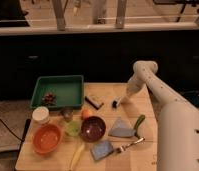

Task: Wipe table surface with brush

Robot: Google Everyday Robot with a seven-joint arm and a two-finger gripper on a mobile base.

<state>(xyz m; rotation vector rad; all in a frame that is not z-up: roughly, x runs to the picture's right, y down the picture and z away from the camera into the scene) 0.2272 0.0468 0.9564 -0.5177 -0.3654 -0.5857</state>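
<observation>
The light wooden table surface (105,95) fills the lower middle of the camera view. The brush (116,104) has its dark roundish head down on the tabletop near the far right part, with its pale handle rising up and right into my gripper (127,96). The gripper hangs from the white arm that comes in from the right, and it is shut on the brush handle. The brush head touches the wood just right of a flat dark-edged block (94,102).
A green tray (60,86) stands at the back left. Toward the front are a white jar (41,115), an orange bowl (46,138), a dark red bowl (93,128), a grey cloth (121,128), a green-handled utensil (138,124), a fork (129,145) and a blue sponge (102,149).
</observation>
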